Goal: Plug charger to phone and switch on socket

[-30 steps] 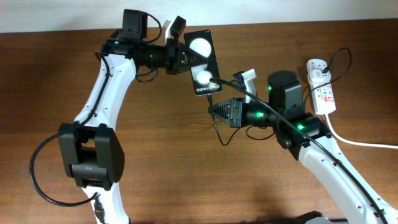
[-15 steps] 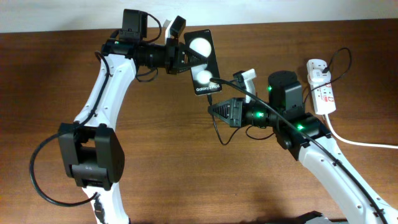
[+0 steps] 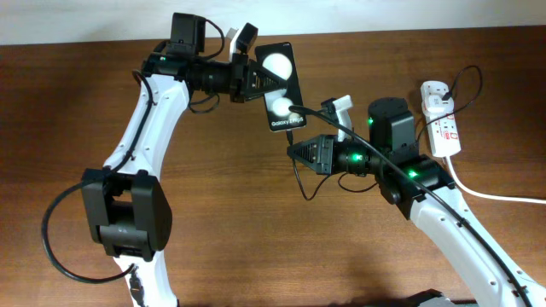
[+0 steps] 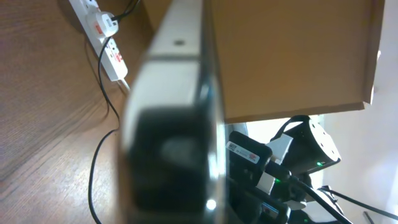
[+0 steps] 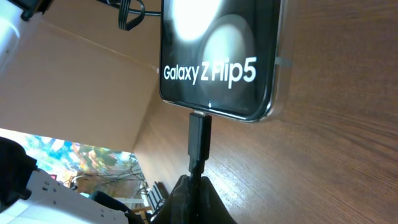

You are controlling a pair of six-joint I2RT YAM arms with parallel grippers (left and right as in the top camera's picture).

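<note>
The black phone (image 3: 281,85) with two white spots on its screen is held at its left edge by my left gripper (image 3: 258,81), which is shut on it; in the left wrist view its edge (image 4: 180,93) fills the middle. My right gripper (image 3: 294,151) is shut on the charger cable just behind its plug. In the right wrist view the plug (image 5: 199,134) touches the phone's bottom edge (image 5: 217,62) below the white "Galaxy Z Flip5" text, with my fingers (image 5: 198,198) pinching the cable. The white socket strip (image 3: 441,119) lies at the far right.
The thin black charger cable (image 3: 299,183) loops on the table below my right gripper and runs up to the strip. A thick white cord (image 3: 495,194) leaves the strip to the right. The strip also shows in the left wrist view (image 4: 102,31).
The left gripper and the phone have shifted slightly to the right. The right gripper has stayed in place with the plug.
</note>
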